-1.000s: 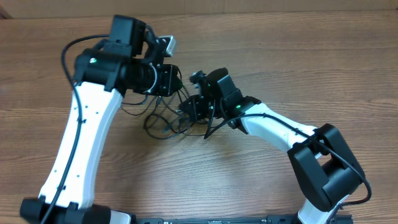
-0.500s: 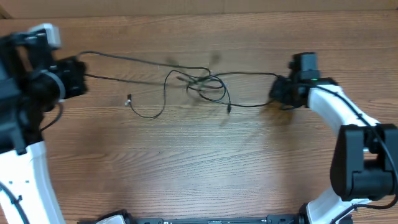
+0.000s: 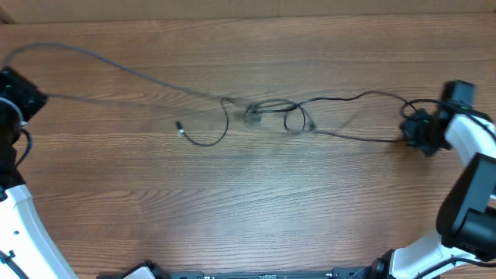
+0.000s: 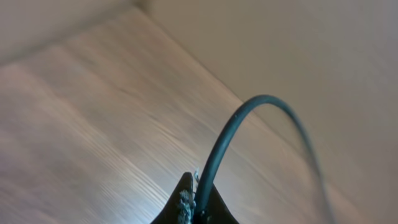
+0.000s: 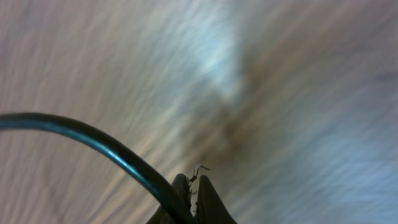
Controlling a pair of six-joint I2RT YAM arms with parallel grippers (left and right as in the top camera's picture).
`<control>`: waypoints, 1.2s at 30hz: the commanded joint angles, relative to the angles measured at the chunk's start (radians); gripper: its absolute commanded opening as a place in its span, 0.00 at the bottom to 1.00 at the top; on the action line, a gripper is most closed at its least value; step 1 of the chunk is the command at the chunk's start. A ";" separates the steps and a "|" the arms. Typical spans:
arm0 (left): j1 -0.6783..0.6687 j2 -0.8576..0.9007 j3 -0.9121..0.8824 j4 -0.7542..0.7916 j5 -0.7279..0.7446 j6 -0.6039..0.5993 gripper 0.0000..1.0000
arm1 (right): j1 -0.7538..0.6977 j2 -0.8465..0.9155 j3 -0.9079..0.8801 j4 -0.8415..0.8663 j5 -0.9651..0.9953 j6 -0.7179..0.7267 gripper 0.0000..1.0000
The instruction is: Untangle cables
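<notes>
The thin black cables stretch across the wooden table in the overhead view, with a small knot (image 3: pixel 269 113) near the middle. One loose end with a silver plug (image 3: pixel 180 129) lies left of the knot. My left gripper (image 3: pixel 29 96) is at the far left edge, shut on one cable that rises towards it. My right gripper (image 3: pixel 416 133) is at the far right, shut on another cable. In the left wrist view the jaws (image 4: pixel 194 210) pinch a black cord (image 4: pixel 224 142). In the right wrist view the jaws (image 5: pixel 193 200) pinch a black cord (image 5: pixel 112 145).
The wooden table (image 3: pixel 248 209) has a pale wall or board along its far edge (image 3: pixel 248 8). The white arm links stand at the near left (image 3: pixel 19 225) and near right (image 3: pixel 465 209) corners.
Both arms have swung far apart, left arm leftward and right arm rightward, each carrying a cable. The loose tangle has been drawn out into long lines with a smaller knot shifted right.
</notes>
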 commanded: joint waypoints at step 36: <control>0.076 0.618 0.030 0.621 -0.160 0.136 0.04 | 0.303 -0.032 0.061 -0.191 -0.093 -0.077 0.04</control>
